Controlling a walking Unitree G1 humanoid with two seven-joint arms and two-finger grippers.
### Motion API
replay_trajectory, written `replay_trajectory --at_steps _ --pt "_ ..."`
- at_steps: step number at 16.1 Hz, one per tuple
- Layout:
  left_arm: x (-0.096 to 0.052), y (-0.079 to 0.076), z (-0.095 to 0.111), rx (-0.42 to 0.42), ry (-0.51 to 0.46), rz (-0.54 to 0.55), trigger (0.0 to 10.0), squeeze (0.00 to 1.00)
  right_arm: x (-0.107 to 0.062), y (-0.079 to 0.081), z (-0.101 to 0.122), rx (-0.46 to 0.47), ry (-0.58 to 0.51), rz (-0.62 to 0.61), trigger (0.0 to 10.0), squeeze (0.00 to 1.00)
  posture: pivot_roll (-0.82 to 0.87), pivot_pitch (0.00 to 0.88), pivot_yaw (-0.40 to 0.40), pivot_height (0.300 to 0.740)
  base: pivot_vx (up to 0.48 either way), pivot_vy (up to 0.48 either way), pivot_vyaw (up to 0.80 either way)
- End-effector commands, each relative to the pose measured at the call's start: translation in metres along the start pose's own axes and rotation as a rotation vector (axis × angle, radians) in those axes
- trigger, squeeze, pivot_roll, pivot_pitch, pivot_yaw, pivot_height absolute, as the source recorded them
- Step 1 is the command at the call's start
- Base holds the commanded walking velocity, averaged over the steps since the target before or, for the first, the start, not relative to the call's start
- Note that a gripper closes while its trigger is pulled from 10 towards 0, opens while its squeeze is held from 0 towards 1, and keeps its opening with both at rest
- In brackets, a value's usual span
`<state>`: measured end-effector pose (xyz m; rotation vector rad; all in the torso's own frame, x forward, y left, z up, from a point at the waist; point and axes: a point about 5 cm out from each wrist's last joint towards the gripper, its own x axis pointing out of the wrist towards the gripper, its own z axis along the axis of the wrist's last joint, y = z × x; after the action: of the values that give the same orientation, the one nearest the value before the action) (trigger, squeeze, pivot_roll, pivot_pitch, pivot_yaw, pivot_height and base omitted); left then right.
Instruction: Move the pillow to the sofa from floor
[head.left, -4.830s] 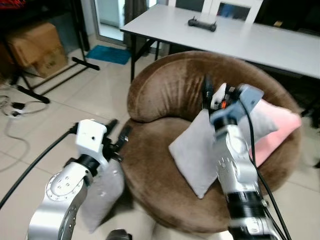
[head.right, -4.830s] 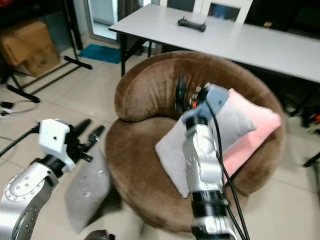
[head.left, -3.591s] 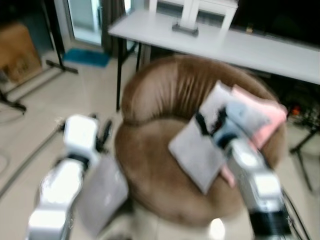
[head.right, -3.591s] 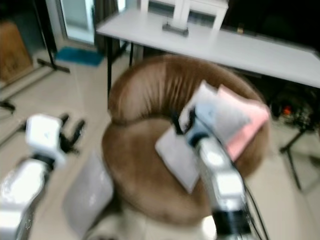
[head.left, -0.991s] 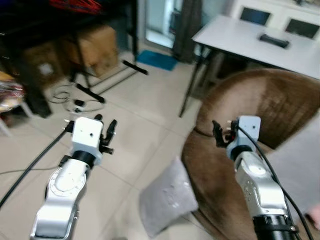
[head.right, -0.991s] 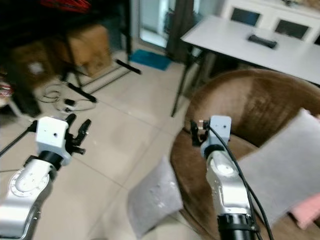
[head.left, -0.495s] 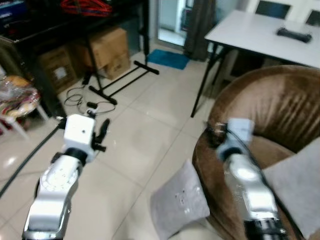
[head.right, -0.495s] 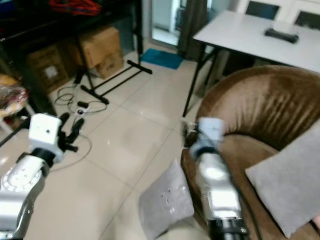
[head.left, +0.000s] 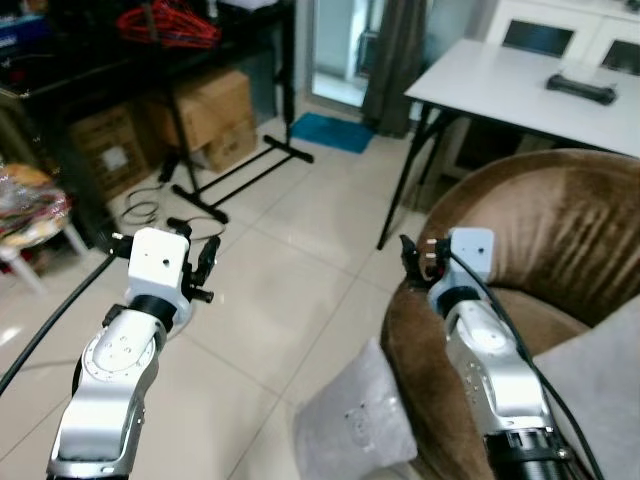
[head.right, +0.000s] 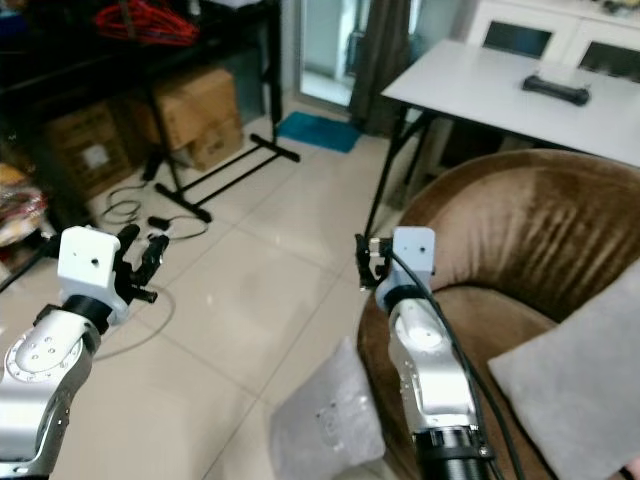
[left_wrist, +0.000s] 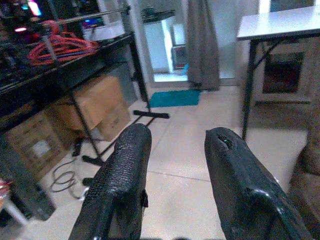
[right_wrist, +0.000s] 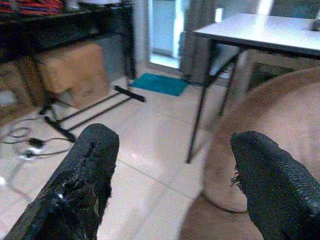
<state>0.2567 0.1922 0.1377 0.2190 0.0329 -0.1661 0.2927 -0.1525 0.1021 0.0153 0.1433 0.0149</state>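
I see the grey square fabric pillow (head.left: 355, 425) lying on the pale tiled floor (head.left: 280, 300), propped against the outer front edge of the round brown velvet sofa (head.left: 560, 230). A second grey pillow (head.right: 575, 375) rests on the sofa seat at its right side. My left end effector (head.left: 207, 262) hangs in the air above the floor, well apart from the pillow, fingers (left_wrist: 120, 175) parted wide with nothing between them. My right end effector (head.right: 363, 262) sits raised over the sofa's left rim, fingers (right_wrist: 85, 170) also spread wide and empty. Behind the sofa is a white bench (head.left: 520, 85) with a black remote-like object (head.left: 581, 88) near its far edge. Cardboard boxes (head.left: 205, 110) sit under a dark rack at the far left, with a teal mat (head.left: 335, 132) by the doorway and black cables (head.left: 150, 210) on the floor.
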Motion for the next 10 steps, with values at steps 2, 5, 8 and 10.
replay_trajectory --at_steps 2,5,8,10 --pt "0.0008 -0.0023 0.0019 0.012 -0.006 -0.010 10.0 0.00 -0.0004 -0.0041 0.0004 0.006 -0.003 -0.010 10.0 0.00 0.11 0.000 -0.015 0.740 0.281 0.000 0.00" --pt "0.0012 -0.0031 -0.0006 0.049 0.008 -0.010 10.0 0.00 -0.0002 -0.0007 0.0015 0.026 -0.001 0.022 10.0 0.00 0.10 0.000 -0.017 0.740 0.000 0.000 0.00" --pt "0.0002 -0.0002 -0.0034 0.081 0.012 0.003 10.0 0.00 -0.0013 0.0017 -0.0008 0.057 0.008 0.037 10.0 0.00 0.10 0.000 -0.017 0.725 0.000 0.000 0.00" --pt "-0.0001 0.0016 -0.0038 0.085 0.011 0.008 10.0 0.00 -0.0014 0.0015 -0.0009 0.058 0.009 0.036 10.0 0.00 0.10 0.000 -0.017 0.710 0.000 0.000 0.00"
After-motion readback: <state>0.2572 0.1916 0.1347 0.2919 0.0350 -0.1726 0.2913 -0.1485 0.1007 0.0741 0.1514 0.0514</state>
